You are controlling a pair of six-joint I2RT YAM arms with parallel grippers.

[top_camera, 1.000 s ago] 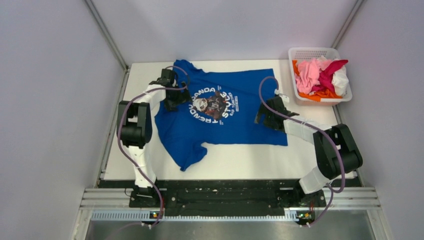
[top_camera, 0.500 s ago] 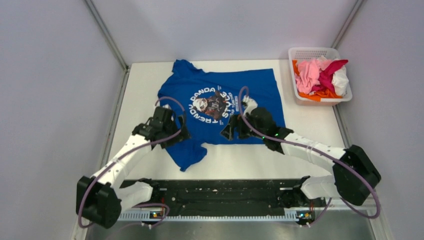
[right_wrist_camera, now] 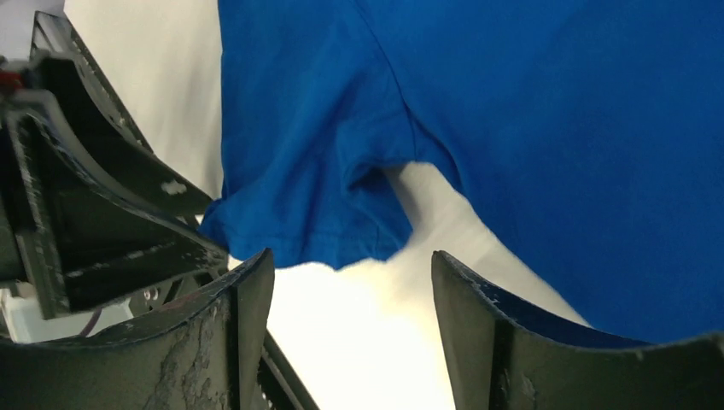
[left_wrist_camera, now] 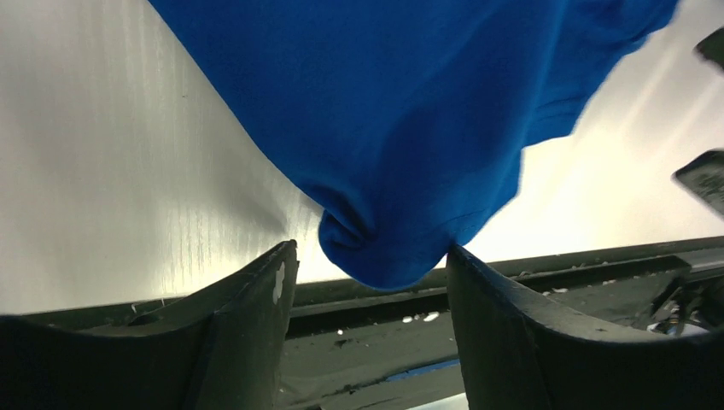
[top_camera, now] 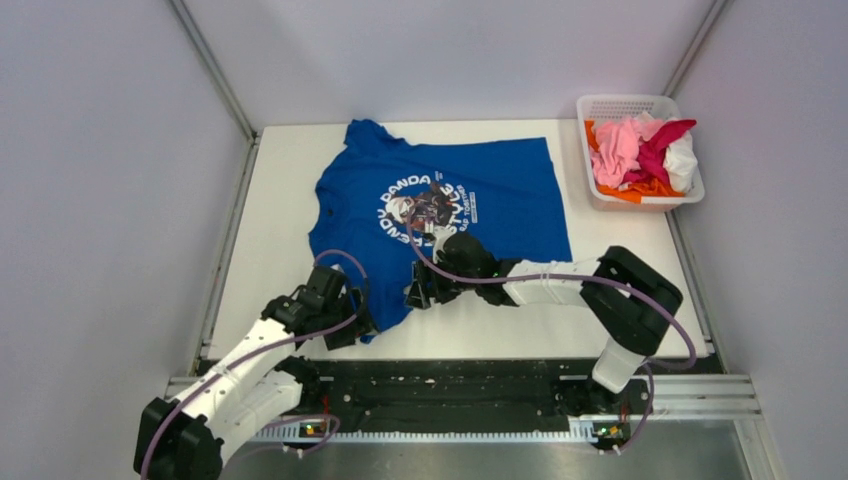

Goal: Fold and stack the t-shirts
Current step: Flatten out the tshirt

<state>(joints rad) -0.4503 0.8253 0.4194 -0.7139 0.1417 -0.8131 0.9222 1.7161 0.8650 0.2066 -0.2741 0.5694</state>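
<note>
Left gripper (top_camera: 362, 325) and right gripper (top_camera: 416, 294) stand spread at the near sleeve (top_camera: 385, 305) of the blue shirt (top_camera: 500, 200), nothing pinched; evidently placed to draw it flat for folding

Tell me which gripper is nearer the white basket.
Right. Right gripper is at the blue t-shirt's near sleeve, mid-table; left gripper is farther from the basket, at the sleeve tip.

The only writing is on the blue shirt (top_camera: 500, 190), in white capitals curved around a round cartoon print (top_camera: 428, 208). Along the upper arc "PANDA" reads clearly, with "ENDY" just before it. The ring's lower letters are hidden, and the small lines to its right are too tiny to read.
</note>
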